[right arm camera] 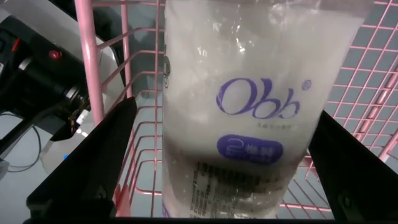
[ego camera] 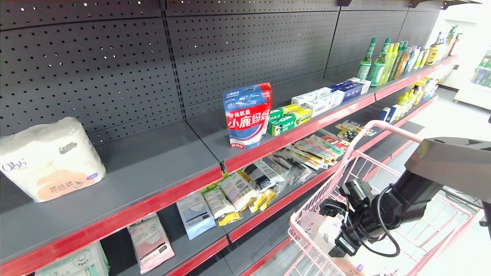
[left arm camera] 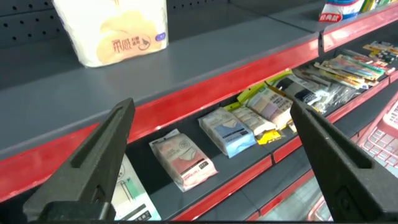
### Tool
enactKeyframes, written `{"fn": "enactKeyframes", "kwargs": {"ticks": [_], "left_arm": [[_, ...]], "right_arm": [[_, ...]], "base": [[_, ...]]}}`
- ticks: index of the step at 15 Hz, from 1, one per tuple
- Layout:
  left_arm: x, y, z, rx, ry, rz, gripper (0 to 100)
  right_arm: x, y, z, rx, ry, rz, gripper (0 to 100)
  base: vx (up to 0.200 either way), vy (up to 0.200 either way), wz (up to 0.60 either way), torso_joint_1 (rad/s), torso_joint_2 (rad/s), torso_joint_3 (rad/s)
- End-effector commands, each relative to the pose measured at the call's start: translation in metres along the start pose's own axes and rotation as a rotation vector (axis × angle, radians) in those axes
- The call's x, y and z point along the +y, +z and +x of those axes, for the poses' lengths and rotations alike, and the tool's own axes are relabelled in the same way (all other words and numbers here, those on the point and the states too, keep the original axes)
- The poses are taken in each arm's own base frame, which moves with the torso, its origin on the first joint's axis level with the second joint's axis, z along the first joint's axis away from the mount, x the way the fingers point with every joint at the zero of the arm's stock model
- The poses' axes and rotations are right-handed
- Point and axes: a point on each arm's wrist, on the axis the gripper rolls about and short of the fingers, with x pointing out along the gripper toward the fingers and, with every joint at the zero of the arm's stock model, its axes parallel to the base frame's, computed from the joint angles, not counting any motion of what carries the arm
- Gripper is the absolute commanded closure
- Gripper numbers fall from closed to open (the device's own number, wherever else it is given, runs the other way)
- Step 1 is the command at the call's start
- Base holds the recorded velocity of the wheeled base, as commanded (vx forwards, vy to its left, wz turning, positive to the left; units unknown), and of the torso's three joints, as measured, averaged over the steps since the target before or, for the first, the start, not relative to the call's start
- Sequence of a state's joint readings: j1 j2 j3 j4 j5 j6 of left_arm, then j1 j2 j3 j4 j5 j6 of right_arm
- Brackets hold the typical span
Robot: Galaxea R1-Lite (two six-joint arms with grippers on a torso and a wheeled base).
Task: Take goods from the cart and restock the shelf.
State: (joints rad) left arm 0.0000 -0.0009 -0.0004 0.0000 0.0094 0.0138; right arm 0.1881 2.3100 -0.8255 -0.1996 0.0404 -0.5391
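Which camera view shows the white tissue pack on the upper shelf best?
The head view: the tissue pack shows almost whole on the grey shelf. The left wrist view cuts off its top. The right wrist view faces another pack in the pink cart.

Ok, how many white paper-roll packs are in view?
2. Shelf pack: left end of the upper shelf. Cart pack: in the pink cart, between the right hand's fingers. Others may be hidden.
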Motion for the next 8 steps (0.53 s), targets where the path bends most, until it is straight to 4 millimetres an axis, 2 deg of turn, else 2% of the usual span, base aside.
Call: {"fn": "enactKeyframes", "kwargs": {"ticks": [1, 6, 8], "left_arm": [[0.0, -0.0001, 0.0001, 0.001, 0.0, 0.0, 0], [0.0, -0.0001, 0.0001, 0.001, 0.0, 0.0, 0], [0.0, -0.0001, 0.0001, 0.001, 0.0, 0.0, 0]], "right_arm": [[-0.0012, -0.0003, -0.0001, -0.003, 0.003, 0.005, 0], [-0.0017, 0.0001, 0.0048, -0.027, -0.011, 0.003, 0], [-0.0016, -0.0009, 0.0051, -0.039, -0.017, 0.004, 0]], "base": [[0.0, 0.0, 0.0, -0.105, 0.27, 0.149], [0.0, 0.0, 0.0, -0.007, 0.02, 0.007], [0.0, 0.0, 0.6, -0.078, 0.2, 0.119]]}}
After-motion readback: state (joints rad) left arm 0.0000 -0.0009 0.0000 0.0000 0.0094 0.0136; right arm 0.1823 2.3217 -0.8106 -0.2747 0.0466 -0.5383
